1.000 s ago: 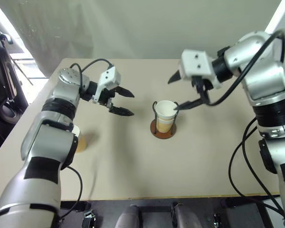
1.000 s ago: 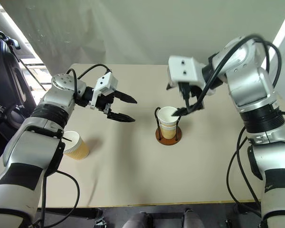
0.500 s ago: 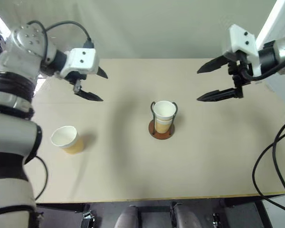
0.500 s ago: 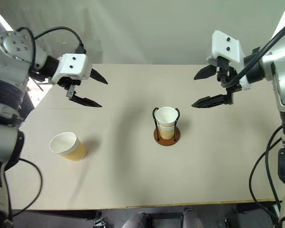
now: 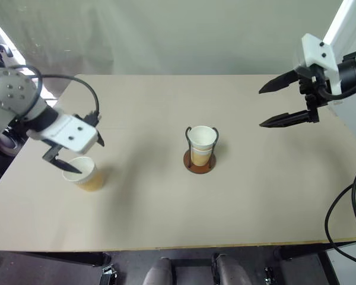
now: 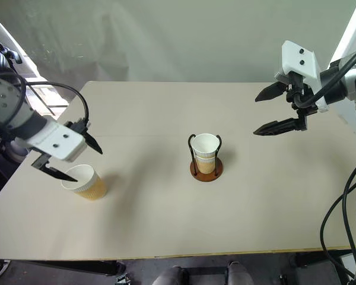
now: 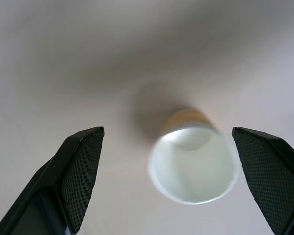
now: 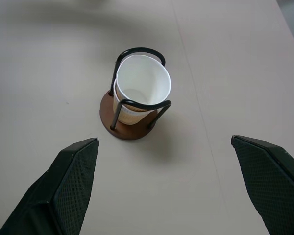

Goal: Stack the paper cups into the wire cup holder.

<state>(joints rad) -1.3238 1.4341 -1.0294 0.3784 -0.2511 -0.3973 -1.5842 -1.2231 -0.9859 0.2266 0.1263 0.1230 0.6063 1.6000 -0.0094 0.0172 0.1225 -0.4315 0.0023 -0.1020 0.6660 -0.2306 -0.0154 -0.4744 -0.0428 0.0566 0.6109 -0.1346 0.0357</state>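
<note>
- Step in hand: fetching the last loose paper cup (image 6: pixel 83 181), standing upright near the desk's (image 6: pixel 166 225) left edge
- Left pincer (image 6: pixel 67 161) hangs spread above its rim, grasping nothing
- Wire cup holder (image 6: pixel 206 159) at desk centre already holds nested cups (image 8: pixel 139 93)
- Right pincer (image 6: pixel 277 109) released, well apart
- Next: lower, straddle the wall, clench gently

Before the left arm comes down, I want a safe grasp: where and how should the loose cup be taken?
Probably across the upper wall, just below the rim, coming from above. The loose cup stands upright and open-mouthed on the table, widest at the rim and tapering down. The left gripper hangs over it with open jaws, one finger on each side of the rim.
</note>
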